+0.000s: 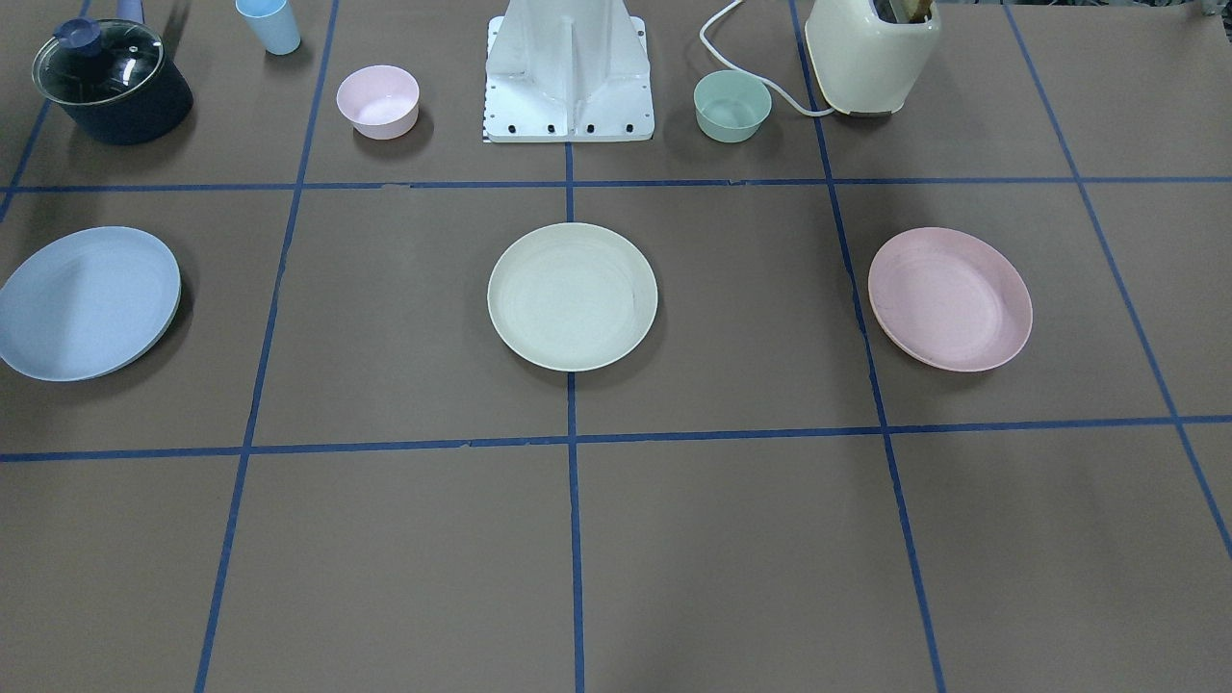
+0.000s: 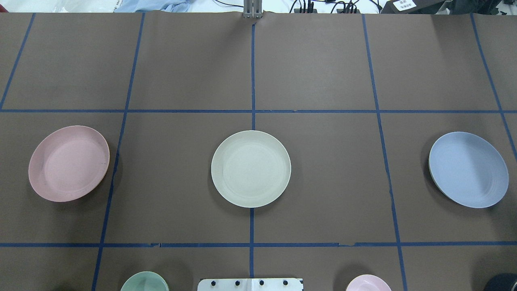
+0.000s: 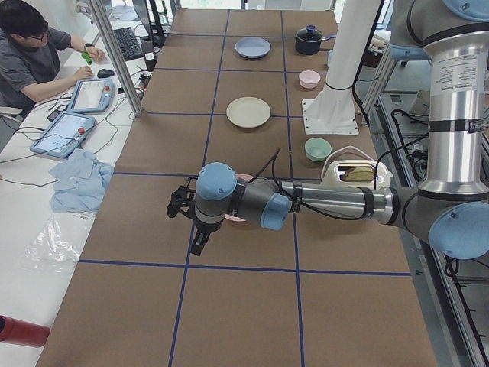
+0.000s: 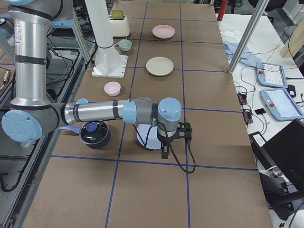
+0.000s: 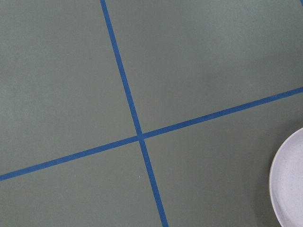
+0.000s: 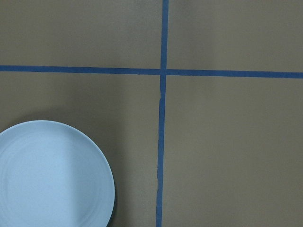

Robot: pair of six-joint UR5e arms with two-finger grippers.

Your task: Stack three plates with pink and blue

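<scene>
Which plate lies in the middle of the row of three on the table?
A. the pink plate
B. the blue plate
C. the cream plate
C: the cream plate lies between the pink plate and the blue plate, apart from both.

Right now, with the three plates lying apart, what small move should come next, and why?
Probably shift the right gripper over the rim of the blue plate to grasp it: that plate lies close beside it, nothing is stacked, and the cream plate at centre sits bare.
</scene>
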